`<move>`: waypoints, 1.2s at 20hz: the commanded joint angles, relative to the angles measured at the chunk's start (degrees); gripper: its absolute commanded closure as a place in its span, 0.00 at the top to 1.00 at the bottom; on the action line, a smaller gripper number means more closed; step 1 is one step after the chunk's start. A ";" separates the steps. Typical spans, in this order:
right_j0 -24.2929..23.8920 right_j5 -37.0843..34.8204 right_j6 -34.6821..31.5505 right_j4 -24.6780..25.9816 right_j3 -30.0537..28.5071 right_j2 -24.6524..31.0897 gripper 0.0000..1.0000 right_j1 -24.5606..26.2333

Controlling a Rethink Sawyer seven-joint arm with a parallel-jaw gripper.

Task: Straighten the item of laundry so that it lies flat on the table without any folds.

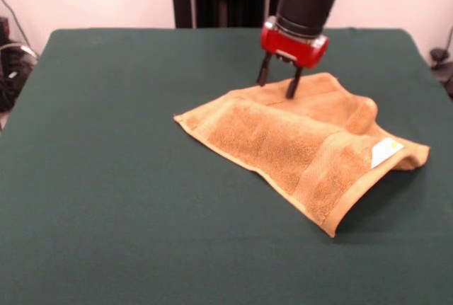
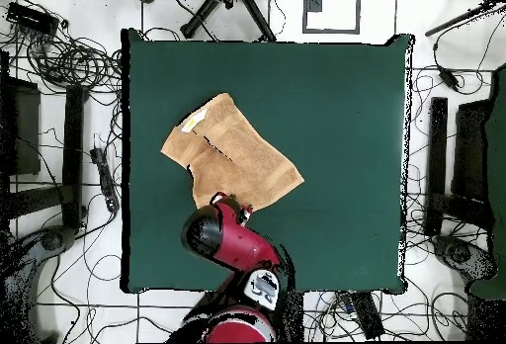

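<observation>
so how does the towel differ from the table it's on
The towel is orange-tan and looped; the table is dark green and smooth. The towel is small and rumpled, with an edge folded over; the table is far larger and flat. Both are cloth-surfaced.

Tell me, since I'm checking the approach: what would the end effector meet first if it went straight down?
The end effector would probably meet the towel at its far edge first, with the table beneath; depth is uncertain.

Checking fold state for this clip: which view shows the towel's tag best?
The front view: the white tag sits clearly on the towel at its raised, folded corner. Overhead, only a pale patch shows at the towel's edge.
</observation>
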State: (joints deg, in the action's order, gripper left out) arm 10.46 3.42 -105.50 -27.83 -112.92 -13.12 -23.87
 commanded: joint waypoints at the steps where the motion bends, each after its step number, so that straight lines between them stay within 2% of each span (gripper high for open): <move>1: 4.92 -3.44 -13.38 -7.50 8.76 2.00 1.00 7.80; 9: 3.44 -2.65 -12.35 -6.46 8.66 2.83 1.00 7.94; 15: -3.07 0.82 -11.73 -0.74 3.44 7.76 1.00 4.84; 20: 1.35 -1.54 -14.19 -3.39 2.18 5.68 1.00 3.28; 24: 3.50 -2.42 -14.60 -5.26 4.10 4.74 1.00 5.12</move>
State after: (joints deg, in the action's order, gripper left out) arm 11.70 3.42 -105.50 -28.74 -110.29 -12.89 -22.07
